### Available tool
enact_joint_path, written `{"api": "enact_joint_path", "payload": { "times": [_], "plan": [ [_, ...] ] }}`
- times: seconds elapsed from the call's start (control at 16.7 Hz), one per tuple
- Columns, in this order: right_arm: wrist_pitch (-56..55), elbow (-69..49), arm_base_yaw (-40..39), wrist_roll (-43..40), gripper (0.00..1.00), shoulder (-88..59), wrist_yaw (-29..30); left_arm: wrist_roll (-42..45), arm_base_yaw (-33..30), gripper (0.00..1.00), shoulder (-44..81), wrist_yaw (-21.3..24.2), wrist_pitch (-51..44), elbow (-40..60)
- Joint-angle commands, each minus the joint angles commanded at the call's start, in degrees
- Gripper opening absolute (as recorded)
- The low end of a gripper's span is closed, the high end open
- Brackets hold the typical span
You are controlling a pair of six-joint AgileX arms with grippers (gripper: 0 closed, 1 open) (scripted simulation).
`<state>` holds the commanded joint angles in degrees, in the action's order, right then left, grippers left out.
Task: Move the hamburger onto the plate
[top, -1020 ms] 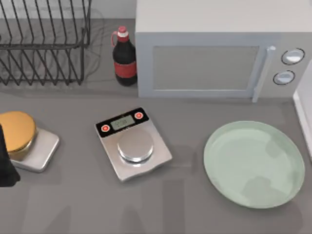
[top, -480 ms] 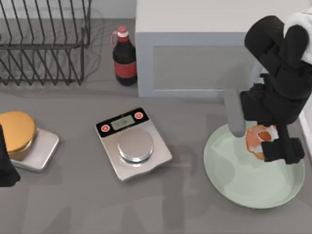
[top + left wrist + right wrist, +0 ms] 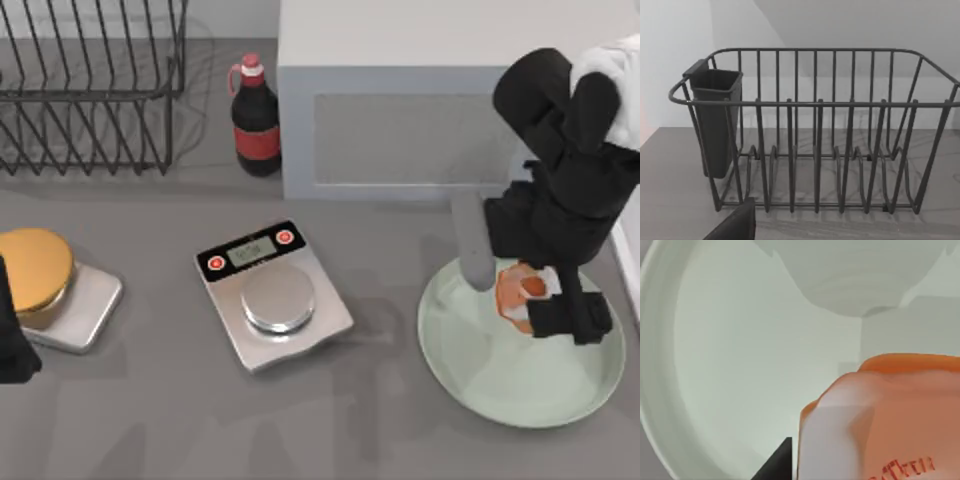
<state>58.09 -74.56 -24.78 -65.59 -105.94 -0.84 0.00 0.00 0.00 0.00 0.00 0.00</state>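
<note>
My right gripper [image 3: 522, 296], clamped on the hamburger [image 3: 518, 292], has crept inward over the plate [image 3: 470, 370], release next

You can make out red lettering on the small round orange-tan hamburger [image 3: 900, 415] right at the right gripper, but it cannot be read. The display of the steel kitchen scale [image 3: 272, 292], well off from that gripper, is illegible, as is the red label on the dark cola bottle [image 3: 256, 118].
</note>
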Motion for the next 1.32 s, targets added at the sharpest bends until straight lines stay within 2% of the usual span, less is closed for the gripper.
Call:
{"api": "enact_joint_path", "payload": {
  "times": [0.24, 0.48, 1.26, 1.32],
  "plan": [
    [-5.74, 3.80, -0.27, 0.02, 0.00, -2.08, -0.01, 0.00, 0.00, 1.00, 0.00, 0.00, 0.00, 0.00],
    [-5.94, 3.94, -0.28, 0.01, 0.00, -2.15, -0.01, 0.00, 0.00, 1.00, 0.00, 0.00, 0.00, 0.00],
    [-5.94, 3.94, -0.28, 0.01, 0.98, -2.15, -0.01, 0.00, 0.00, 1.00, 0.00, 0.00, 0.00, 0.00],
    [-5.94, 3.94, -0.28, 0.01, 1.00, -2.15, -0.01, 0.00, 0.00, 1.00, 0.00, 0.00, 0.00, 0.00]
  ]
}}
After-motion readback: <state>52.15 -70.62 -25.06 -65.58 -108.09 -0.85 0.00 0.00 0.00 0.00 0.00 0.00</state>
